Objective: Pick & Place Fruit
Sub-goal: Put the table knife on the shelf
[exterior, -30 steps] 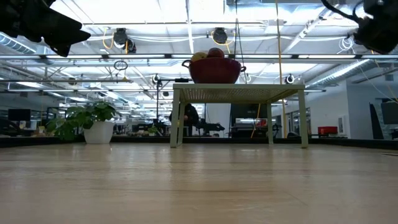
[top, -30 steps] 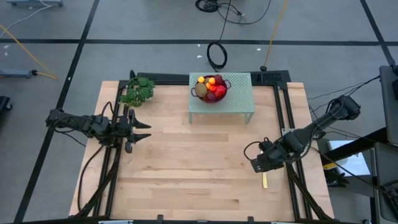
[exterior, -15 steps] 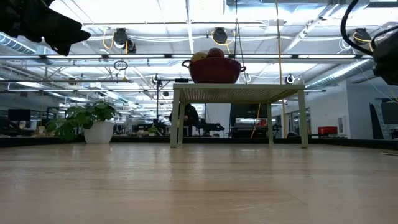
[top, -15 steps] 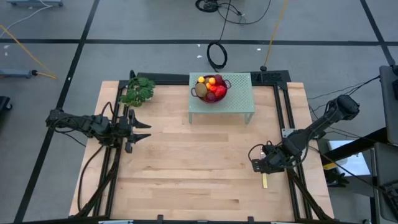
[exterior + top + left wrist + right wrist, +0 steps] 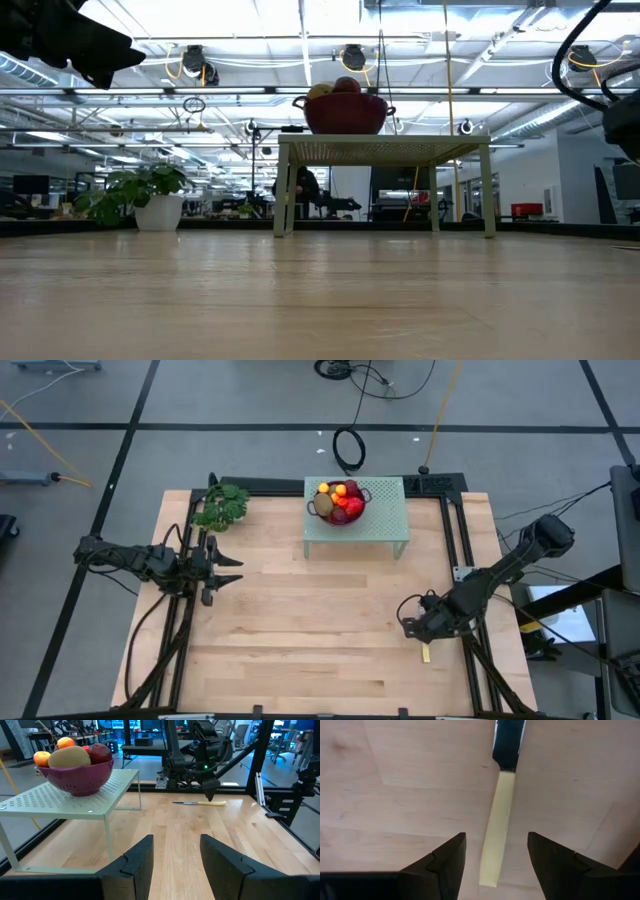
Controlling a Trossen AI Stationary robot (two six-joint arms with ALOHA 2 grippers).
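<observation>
The fruit point(image 5: 340, 498) lies piled in a dark red bowl point(image 5: 326, 512) on a small pale green perforated stand point(image 5: 385, 520) at the table's far middle; it also shows in the left wrist view point(image 5: 72, 755). My right gripper point(image 5: 411, 628) is open near the table's near right, pointing down over a yellow-handled knife point(image 5: 498, 825); its fingers stand on either side of the handle. My left gripper point(image 5: 236, 571) is open and empty at the table's left, held above the wood.
A leafy green sprig point(image 5: 221, 507) in a white pot point(image 5: 160, 212) stands at the far left corner. The knife point(image 5: 425, 651) lies on the wood near the right front. A black frame point(image 5: 455, 540) runs along the table's edges. Bare wood lies between the arms.
My right gripper has gone down and a little toward the table's near edge, closer to the knife; in the low view it has dropped from the top corner along the right side. The left arm, fruit and bowl have kept still.
</observation>
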